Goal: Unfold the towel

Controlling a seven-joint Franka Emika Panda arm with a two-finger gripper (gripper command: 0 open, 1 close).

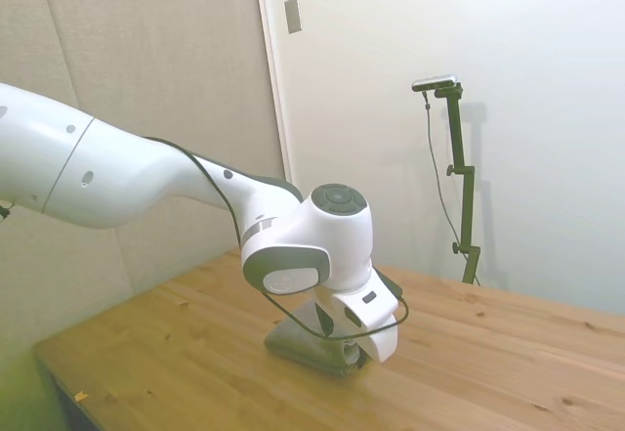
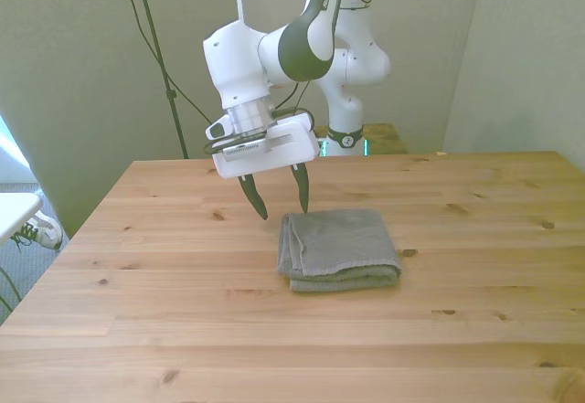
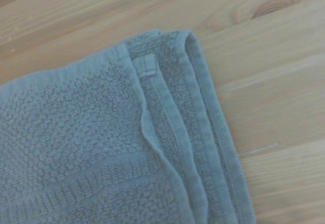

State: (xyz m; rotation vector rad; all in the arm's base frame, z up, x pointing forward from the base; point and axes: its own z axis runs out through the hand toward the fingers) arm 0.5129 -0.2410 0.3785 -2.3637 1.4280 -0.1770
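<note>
The grey towel [image 2: 338,249] lies folded on the wooden table [image 2: 164,275], several layers stacked at its edges. My gripper [image 2: 279,207] hangs open just above the table at the towel's far corner toward the front view's left, one dark finger [image 2: 303,190] over the towel's edge and the other beside it. The wrist view shows that towel [image 3: 91,153] corner close up, with its hemmed layers lying one on another. In the side view the towel [image 1: 298,341] lies partly hidden behind my wrist.
Bare wood surrounds the towel on all sides. A wall stands close behind the table in the side view.
</note>
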